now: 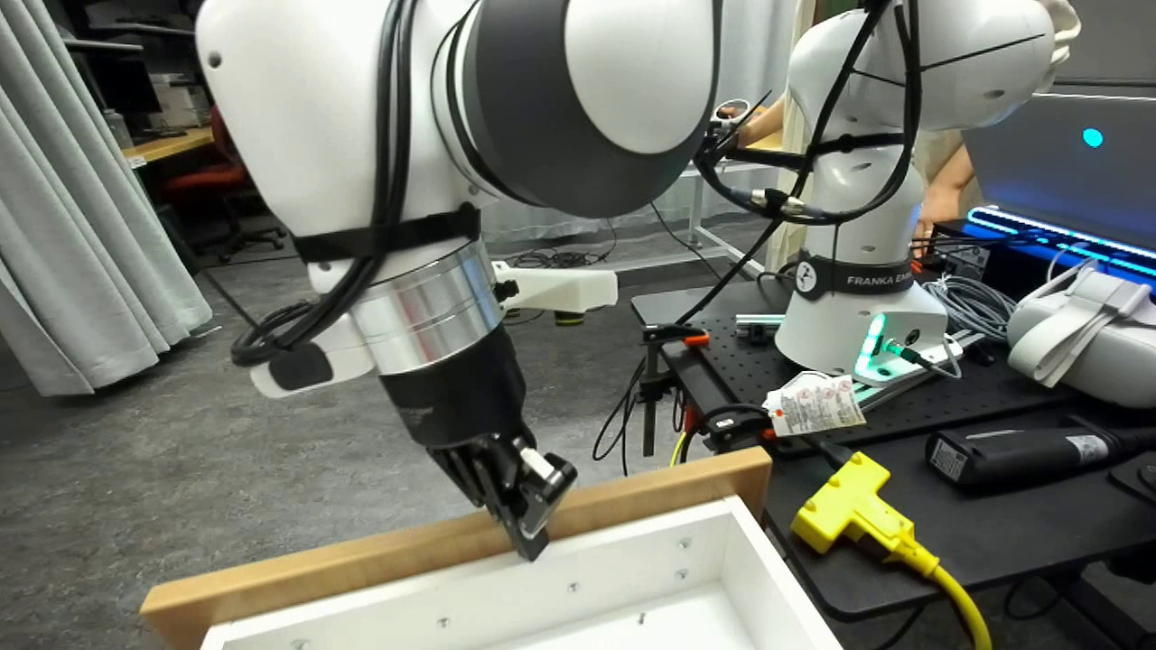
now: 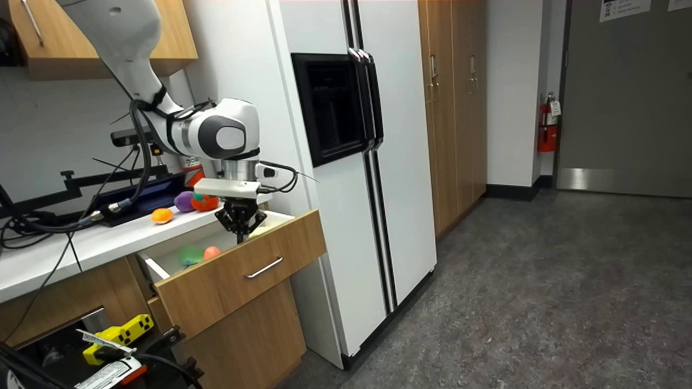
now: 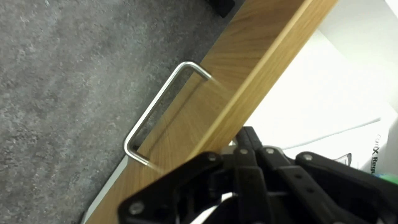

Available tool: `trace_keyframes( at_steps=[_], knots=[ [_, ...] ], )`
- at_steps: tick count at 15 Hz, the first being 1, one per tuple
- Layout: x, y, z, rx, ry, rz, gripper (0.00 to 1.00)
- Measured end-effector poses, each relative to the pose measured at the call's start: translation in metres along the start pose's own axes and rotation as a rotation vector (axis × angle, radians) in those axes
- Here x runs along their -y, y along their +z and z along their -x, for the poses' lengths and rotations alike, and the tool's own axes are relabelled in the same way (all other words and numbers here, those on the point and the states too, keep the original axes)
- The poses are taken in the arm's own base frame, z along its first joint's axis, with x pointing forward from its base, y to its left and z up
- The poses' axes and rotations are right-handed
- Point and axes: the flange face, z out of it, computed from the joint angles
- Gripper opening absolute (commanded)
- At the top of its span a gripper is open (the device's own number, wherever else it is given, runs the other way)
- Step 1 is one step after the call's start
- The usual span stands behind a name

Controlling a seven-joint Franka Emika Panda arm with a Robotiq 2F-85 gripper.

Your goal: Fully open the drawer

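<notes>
Drawer (image 2: 232, 281) projects from beneath the white counter (image 2: 124, 236). We find the gripper (image 3: 248, 137) with fingers (image 3: 254, 140) together, gripping nothing, just behind the front panel (image 3: 214, 107). Its shallow reach, we judge, could let it ride over the top when pulling.

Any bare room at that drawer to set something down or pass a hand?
In the drawer, white floor looks bare between front panel, side wall and printed white item. The gap between metal handle and front panel is open, perhaps for a hand. Crowded: where the pincer sits behind that panel, and by the green item and orange item.
</notes>
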Motion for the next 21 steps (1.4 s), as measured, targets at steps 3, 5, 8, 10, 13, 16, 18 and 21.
trace_keyframes(
  at_steps=[3,5,8,10,13,16,18,21],
  knots=[
    [-0.01,-0.005,0.024,0.045,0.034,0.034,0.0],
    [-0.014,-0.011,0.036,0.06,0.056,0.053,0.0],
    [-0.024,-0.022,0.059,0.095,0.091,0.089,0.0],
    [-0.035,-0.029,0.078,0.12,0.119,0.111,0.0],
    [-0.046,-0.043,0.099,0.132,0.148,0.136,0.0],
    [-0.043,-0.069,0.103,0.101,0.153,0.161,0.0],
    [-0.032,-0.092,0.096,0.057,0.131,0.19,0.0],
    [0.0,-0.126,0.078,-0.021,0.075,0.219,0.0]
  ],
)
